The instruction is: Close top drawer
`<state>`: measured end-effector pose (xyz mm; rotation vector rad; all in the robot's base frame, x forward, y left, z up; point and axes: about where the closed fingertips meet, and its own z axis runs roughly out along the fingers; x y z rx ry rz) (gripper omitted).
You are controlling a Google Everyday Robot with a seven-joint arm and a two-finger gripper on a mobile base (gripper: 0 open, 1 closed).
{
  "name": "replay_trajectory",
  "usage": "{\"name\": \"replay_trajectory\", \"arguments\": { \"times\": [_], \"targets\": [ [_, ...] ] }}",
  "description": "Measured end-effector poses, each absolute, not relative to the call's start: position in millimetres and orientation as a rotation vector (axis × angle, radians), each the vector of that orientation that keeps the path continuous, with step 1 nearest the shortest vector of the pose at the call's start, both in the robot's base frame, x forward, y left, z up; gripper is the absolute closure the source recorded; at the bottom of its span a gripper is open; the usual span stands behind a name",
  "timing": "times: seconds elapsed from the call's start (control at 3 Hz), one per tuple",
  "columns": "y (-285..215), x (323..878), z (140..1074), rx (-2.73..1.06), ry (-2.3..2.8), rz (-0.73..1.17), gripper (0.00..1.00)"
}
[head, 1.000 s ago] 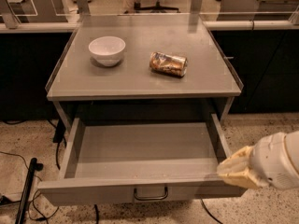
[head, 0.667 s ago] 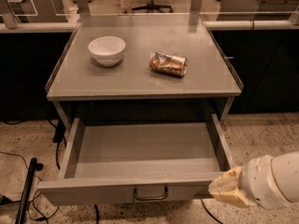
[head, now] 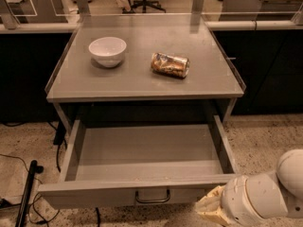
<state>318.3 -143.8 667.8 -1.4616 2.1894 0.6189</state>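
Progress looks nil: top drawer point(head: 94, 193) stands pulled fully out, its handle point(head: 152, 196) left of the gripper point(head: 211, 210), which sits low beside the front panel's right end. The gripper is closed. The whole push is yet to do.

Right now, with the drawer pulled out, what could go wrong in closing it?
1. The gripper sits off the right front corner of the top drawer, right of the handle; an off-centre push may skew and jam it.
2. A hard shove could jolt the table and roll the can lying on its side.
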Motion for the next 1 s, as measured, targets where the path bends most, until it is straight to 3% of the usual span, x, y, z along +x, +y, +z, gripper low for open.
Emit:
{"name": "replay_trajectory", "arguments": {
  "times": [0.33,1.0],
  "targets": [
    [-142.8,318.6,665.5,-1.467,2.189,0.616,0.83],
    [-142.8,318.6,665.5,-1.467,2.189,0.616,0.36]
  ]
}}
